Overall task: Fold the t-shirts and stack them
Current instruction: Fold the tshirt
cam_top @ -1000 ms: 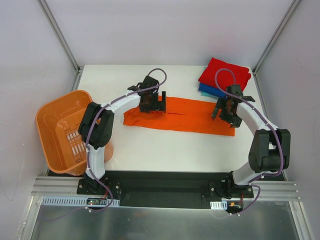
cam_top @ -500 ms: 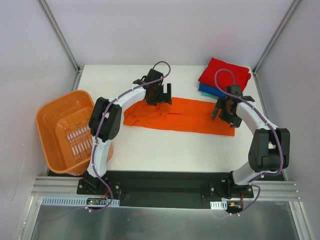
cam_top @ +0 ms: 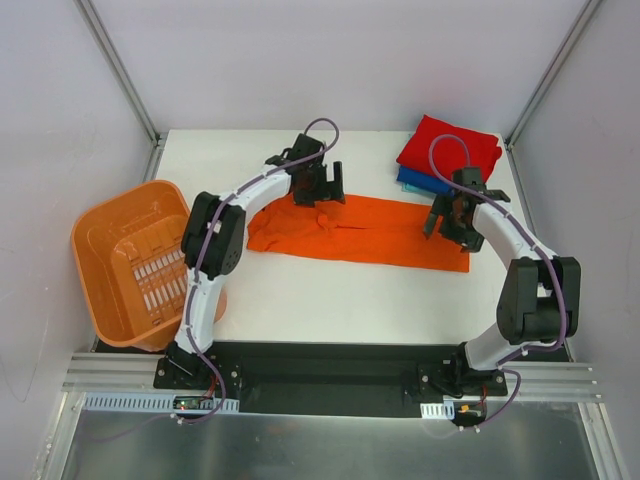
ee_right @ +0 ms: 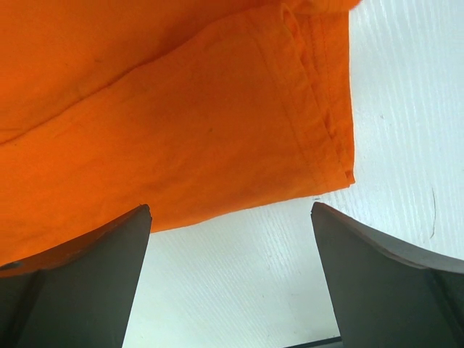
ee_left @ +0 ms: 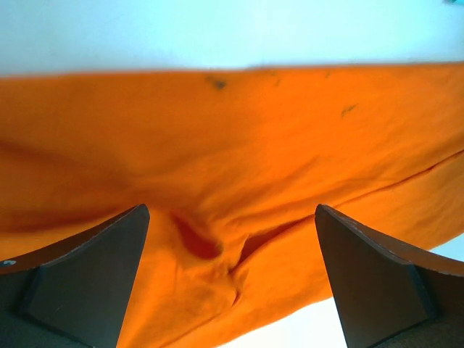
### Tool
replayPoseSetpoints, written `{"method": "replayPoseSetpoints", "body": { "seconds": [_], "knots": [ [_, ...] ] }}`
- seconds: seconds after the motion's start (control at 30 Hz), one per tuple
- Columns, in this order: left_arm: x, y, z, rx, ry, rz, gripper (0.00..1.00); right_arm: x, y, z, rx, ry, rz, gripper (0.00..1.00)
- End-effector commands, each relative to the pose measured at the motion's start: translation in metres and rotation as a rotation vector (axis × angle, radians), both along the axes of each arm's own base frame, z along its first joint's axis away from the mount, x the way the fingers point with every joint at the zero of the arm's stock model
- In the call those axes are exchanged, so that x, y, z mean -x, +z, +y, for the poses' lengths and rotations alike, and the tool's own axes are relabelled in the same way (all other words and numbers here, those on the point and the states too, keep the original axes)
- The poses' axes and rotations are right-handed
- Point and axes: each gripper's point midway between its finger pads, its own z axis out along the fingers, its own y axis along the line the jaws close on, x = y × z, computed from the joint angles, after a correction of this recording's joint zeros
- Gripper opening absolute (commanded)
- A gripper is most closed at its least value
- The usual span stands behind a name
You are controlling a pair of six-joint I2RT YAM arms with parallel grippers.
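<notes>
**Left claw.** The left claw [cam_top: 322,190] has both jaws spread wide with nothing clamped. It is positioned at the far edge of the orange t-shirt [cam_top: 390,235], toward that shirt's left end. In the left wrist view the left claw [ee_left: 228,217] looks down on the orange t-shirt [ee_left: 254,130], which fills the field between and ahead of the fingers [ee_left: 87,283]. A small raised pucker of cloth lies between the jaws, nearer the left finger. A few dark specks mark the fabric ahead of the claw. Beyond the cloth edge, bare white desk [ee_left: 217,36] is visible. Contact between fingertips and cloth cannot be determined.

**Right claw.** The right claw [cam_top: 450,218] also has its jaws apart and empty. It is positioned over the right end of the orange t-shirt. In the right wrist view the right claw [ee_right: 230,210] frames the stitched hem and a corner of the orange t-shirt [ee_right: 181,109] ahead of it. White desk [ee_right: 391,109] is visible to the right of the hem and between the fingers.

**Workpiece layout.** The orange t-shirt lies flat as a long band on the desk [cam_top: 330,295], spanning from one claw to the other. Beyond the right claw, at the far right corner, a folded red t-shirt [cam_top: 450,145] rests on a folded blue t-shirt [cam_top: 412,181]. An orange plastic basket [cam_top: 95,260] sits well to the left of the left claw, at the desk edge.
</notes>
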Motion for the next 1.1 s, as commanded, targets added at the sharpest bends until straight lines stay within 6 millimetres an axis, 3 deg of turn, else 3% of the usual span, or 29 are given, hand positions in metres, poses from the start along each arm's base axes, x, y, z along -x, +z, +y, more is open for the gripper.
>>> {"method": "replayPoseSetpoints", "body": {
  "seconds": [0.0,0.03,0.07,0.13,0.17,0.2,0.23,0.27,0.37,0.43,0.5,0.53,0.57,0.6,0.67,0.7,0.73,0.77,0.8,0.87,0.9,0.93,1.0,1.07],
  "knots": [
    [0.015,0.074,0.027,0.006,0.055,-0.126,0.99,-0.025,0.03,0.01,0.009,0.103,-0.097,0.97],
    [0.025,0.072,0.035,-0.014,0.066,-0.119,0.99,-0.033,0.037,0.013,0.012,0.123,-0.115,0.97],
    [0.031,0.098,0.042,-0.003,0.081,-0.17,0.99,-0.036,0.035,0.019,0.014,0.148,-0.108,0.97],
    [0.042,0.098,0.058,-0.04,0.12,-0.179,0.99,-0.05,0.043,0.027,0.013,0.185,-0.132,0.97],
    [0.048,0.114,0.063,-0.026,0.131,-0.207,0.99,-0.055,0.035,0.029,0.013,0.196,-0.11,0.97],
    [0.053,0.111,0.066,-0.031,0.137,-0.2,0.99,-0.06,0.033,0.031,0.013,0.204,-0.108,0.97],
    [0.061,0.102,0.07,-0.039,0.141,-0.174,0.99,-0.073,0.041,0.033,0.01,0.209,-0.127,0.97],
    [0.065,0.1,0.071,-0.038,0.142,-0.165,0.99,-0.078,0.027,0.033,0.015,0.209,-0.086,0.97],
    [0.073,0.071,0.075,-0.062,0.164,-0.092,0.99,-0.099,0.016,0.038,0.007,0.214,-0.049,0.97],
    [0.077,0.058,0.066,-0.038,0.141,-0.039,0.99,-0.106,0.006,0.044,-0.02,0.228,-0.022,0.97],
    [0.075,0.035,0.06,-0.046,0.128,0.018,0.99,-0.122,-0.007,0.049,-0.021,0.273,0.007,0.97],
    [0.068,0.036,0.057,-0.037,0.133,0.017,0.99,-0.121,-0.011,0.049,-0.02,0.279,0.044,0.97],
    [0.067,0.019,0.052,-0.038,0.125,0.059,0.99,-0.122,-0.029,0.048,-0.017,0.278,0.096,0.97],
    [0.057,0.022,0.047,-0.022,0.122,0.051,0.99,-0.129,-0.025,0.05,-0.019,0.278,0.091,0.97],
    [0.052,0.002,0.039,-0.011,0.108,0.103,0.99,-0.122,-0.04,0.055,-0.043,0.276,0.147,0.97],
    [0.043,0.005,0.033,0.004,0.104,0.097,0.99,-0.114,-0.046,0.056,-0.054,0.274,0.173,0.97],
    [0.04,-0.013,0.033,-0.005,0.105,0.13,0.99,-0.109,-0.05,0.056,-0.059,0.268,0.189,0.97],
    [0.037,-0.018,0.031,-0.001,0.106,0.141,1.0,-0.103,-0.05,0.061,-0.098,0.271,0.193,0.97],
    [0.028,-0.018,0.031,0.015,0.121,0.146,0.99,-0.087,-0.06,0.061,-0.108,0.265,0.234,0.97],
    [0.024,-0.04,0.032,0.021,0.133,0.198,0.99,-0.075,-0.056,0.065,-0.138,0.242,0.226,0.97],
    [0.013,-0.038,0.034,0.032,0.148,0.187,0.99,-0.055,-0.067,0.068,-0.152,0.246,0.263,0.97],
    [0.01,-0.051,0.036,0.031,0.161,0.218,0.99,-0.048,-0.059,0.07,-0.163,0.247,0.246,0.97],
    [0.002,-0.044,0.027,0.102,0.14,0.236,0.99,-0.029,-0.058,0.078,-0.196,0.235,0.256,0.97],
    [-0.006,-0.05,0.025,0.108,0.145,0.238,0.99,0.003,-0.057,0.083,-0.218,0.224,0.275,0.97]
  ]
}}
